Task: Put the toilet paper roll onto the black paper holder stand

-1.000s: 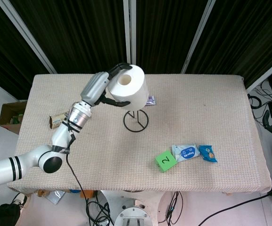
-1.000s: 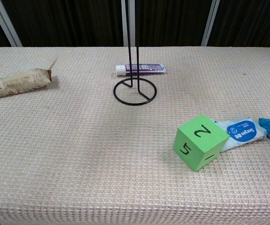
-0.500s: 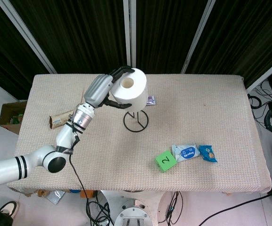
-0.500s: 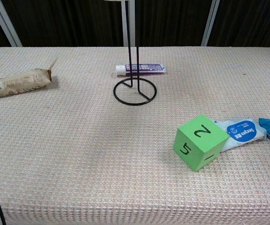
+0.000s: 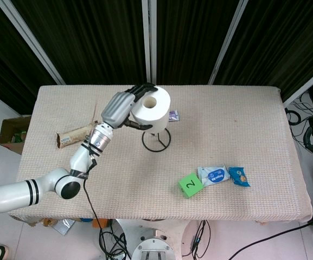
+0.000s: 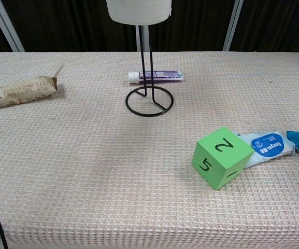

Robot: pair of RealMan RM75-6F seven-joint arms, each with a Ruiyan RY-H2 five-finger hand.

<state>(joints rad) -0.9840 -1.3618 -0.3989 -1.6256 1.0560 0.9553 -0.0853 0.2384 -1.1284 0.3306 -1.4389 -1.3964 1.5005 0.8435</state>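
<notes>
My left hand [image 5: 121,106] grips the white toilet paper roll [image 5: 151,109] from its left side, fingers wrapped around it. The roll stands upright with its core hole facing up, directly over the black paper holder stand [image 5: 156,140]. In the chest view the bottom of the roll [image 6: 138,11] shows at the top edge, with the stand's thin black rods [image 6: 145,57] running up into it and the ring base [image 6: 150,100] on the cloth. The hand itself is out of the chest view. My right hand is partly visible at the right edge of the head view, off the table.
A snack packet [image 5: 74,136] lies at the left, a purple-white tube [image 6: 155,77] behind the stand. A green numbered cube [image 5: 190,184], a wet-wipes pack [image 5: 214,175] and a blue sachet [image 5: 238,176] lie at the right front. A cardboard box [image 5: 11,134] sits beside the table.
The left hand has lowered the roll over the stand; its bottom has come into the chest view, around the rods. The roll also looks smaller and lower in the head view.
</notes>
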